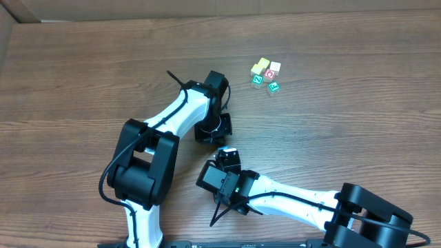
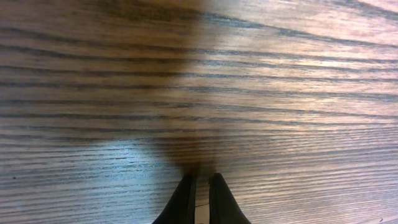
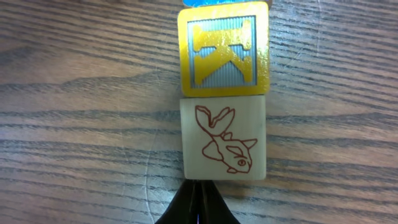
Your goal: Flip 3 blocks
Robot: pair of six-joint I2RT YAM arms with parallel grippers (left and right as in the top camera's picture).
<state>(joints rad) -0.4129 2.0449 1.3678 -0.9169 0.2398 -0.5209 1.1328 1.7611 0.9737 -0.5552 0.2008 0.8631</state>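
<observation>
Right fingers (image 3: 186, 205), pressed together, sit just beside the fish-drawn block (image 3: 222, 138); flipping it, I judge, needs them spread first.

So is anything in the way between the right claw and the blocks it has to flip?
Nothing visible stands before the nearest one: the shut right gripper points straight at the fish block. The K block lies just beyond, against it, so the fish block is in between.
</observation>
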